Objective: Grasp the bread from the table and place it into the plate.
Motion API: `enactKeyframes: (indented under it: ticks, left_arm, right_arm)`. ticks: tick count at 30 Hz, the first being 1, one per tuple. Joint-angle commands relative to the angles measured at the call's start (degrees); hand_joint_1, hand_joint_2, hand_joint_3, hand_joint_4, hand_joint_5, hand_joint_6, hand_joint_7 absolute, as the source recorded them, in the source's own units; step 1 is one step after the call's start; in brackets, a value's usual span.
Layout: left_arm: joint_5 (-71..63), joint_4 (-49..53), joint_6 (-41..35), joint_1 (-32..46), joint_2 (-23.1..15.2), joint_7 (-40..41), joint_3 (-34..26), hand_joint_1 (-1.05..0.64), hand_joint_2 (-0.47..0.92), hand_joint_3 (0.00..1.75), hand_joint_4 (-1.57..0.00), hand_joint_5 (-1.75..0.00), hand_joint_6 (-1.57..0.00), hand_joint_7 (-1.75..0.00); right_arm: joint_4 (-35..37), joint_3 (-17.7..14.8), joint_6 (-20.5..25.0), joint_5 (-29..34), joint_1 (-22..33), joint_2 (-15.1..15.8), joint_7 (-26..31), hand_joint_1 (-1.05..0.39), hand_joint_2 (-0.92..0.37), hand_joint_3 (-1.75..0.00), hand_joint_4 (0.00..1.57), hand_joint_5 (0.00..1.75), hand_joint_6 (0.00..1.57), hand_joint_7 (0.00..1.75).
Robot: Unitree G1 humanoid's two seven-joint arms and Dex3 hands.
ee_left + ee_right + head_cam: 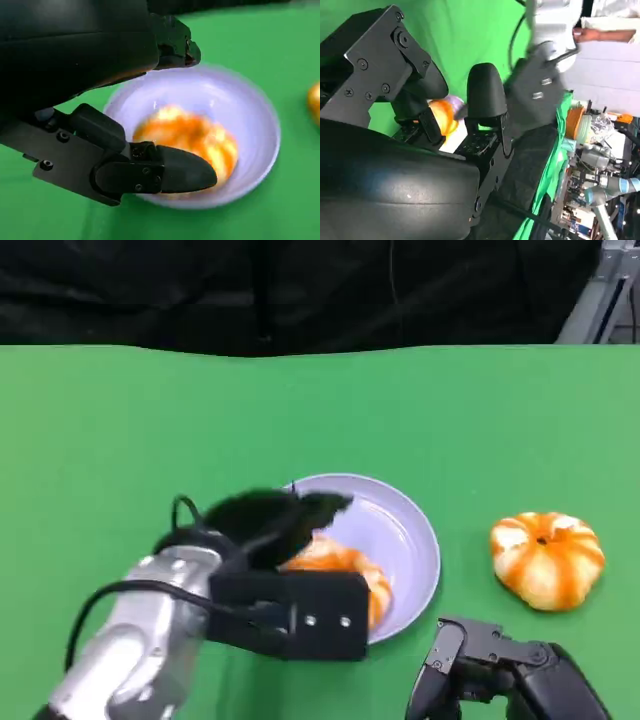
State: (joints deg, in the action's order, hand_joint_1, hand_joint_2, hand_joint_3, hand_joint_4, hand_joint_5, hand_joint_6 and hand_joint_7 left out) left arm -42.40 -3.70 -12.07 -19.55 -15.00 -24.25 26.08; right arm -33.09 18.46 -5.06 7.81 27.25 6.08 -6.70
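Note:
An orange-and-white bread (340, 562) lies inside the lavender plate (415, 530) at the middle of the green table. My left hand (270, 525) hovers just over it with its fingers spread. In the left wrist view the bread (190, 137) sits in the plate (250, 115), between a finger (175, 172) and the rest of the left hand (100, 75), and nothing grips it. A second, pumpkin-shaped bread (546, 558) rests on the table right of the plate. My right hand (500, 675) stays low at the near edge, holding nothing.
The right wrist view looks past the right hand (420, 150) to my left forearm (545, 50), a person's hand (592, 34) and cluttered shelves beyond the table. A black backdrop borders the table's far edge (300, 348).

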Motion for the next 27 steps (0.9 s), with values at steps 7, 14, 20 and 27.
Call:
enactKeyframes:
  ticks: [7,14,20,27]
  left_arm:
    - [17.3,-16.1,-1.7,13.2,1.4,1.9,-14.3,-0.76,0.92,0.37,0.00,-0.54,-0.15,-0.18]
    - [28.5,-25.0,2.5,24.2,4.5,5.8,-22.4,-0.54,0.92,0.21,-0.12,-0.97,-0.35,-0.25]
    - [35.0,-28.3,10.3,33.3,6.5,9.0,-26.0,-0.40,0.92,0.18,-0.33,-1.02,-0.51,-0.33]
    - [40.9,-27.2,27.9,47.3,11.5,13.5,-27.9,0.02,0.37,1.45,-0.88,-1.50,-0.83,-1.34]
  right_arm:
    - [0.4,-0.3,-0.3,-0.3,-0.2,0.1,0.4,0.12,-0.25,-1.55,0.90,1.70,0.76,1.47]
    - [0.1,-0.1,0.5,-0.4,-0.1,-0.1,0.5,0.12,-0.26,-1.56,0.90,1.70,0.76,1.47]
    - [0.1,0.2,0.6,0.0,-0.2,-0.1,0.7,0.12,-0.25,-1.57,0.91,1.69,0.76,1.48]
    - [0.4,-0.3,0.7,-0.5,-0.5,0.2,0.5,0.11,-0.25,-1.57,0.91,1.68,0.76,1.47]
